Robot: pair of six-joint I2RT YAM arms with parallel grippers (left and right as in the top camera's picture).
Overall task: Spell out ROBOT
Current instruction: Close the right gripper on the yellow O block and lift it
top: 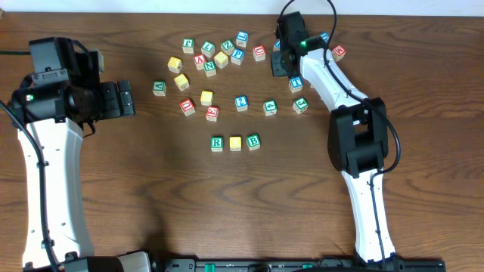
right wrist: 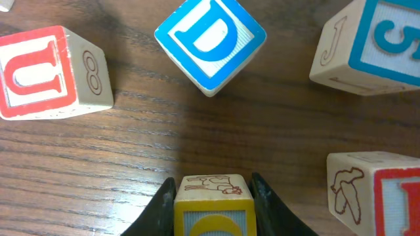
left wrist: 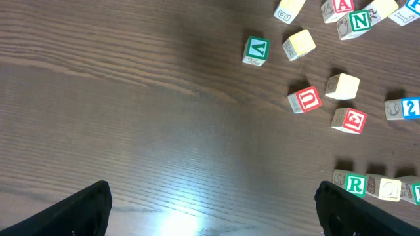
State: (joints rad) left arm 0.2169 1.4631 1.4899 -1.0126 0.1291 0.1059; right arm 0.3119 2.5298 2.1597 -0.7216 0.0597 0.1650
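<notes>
Three blocks form a row on the table: a green R block (top: 217,142), a yellow block (top: 235,142) and a green B block (top: 253,141). My right gripper (top: 282,60) is at the back among loose blocks. In the right wrist view it (right wrist: 213,185) is shut on a yellow-framed block (right wrist: 213,216) with a yellow letter, low over the wood. My left gripper (top: 125,98) is open and empty, left of the blocks; its jaws (left wrist: 213,213) are spread wide. The R block (left wrist: 355,184) shows by its right finger.
Several loose blocks lie at the back centre, among them a blue D (right wrist: 210,39), a red U (right wrist: 46,72), a blue 5 (right wrist: 384,42) and a red-faced block (right wrist: 384,196) close around the right gripper. A green V block (left wrist: 256,50) and a red E block (left wrist: 349,120) lie ahead of the left gripper.
</notes>
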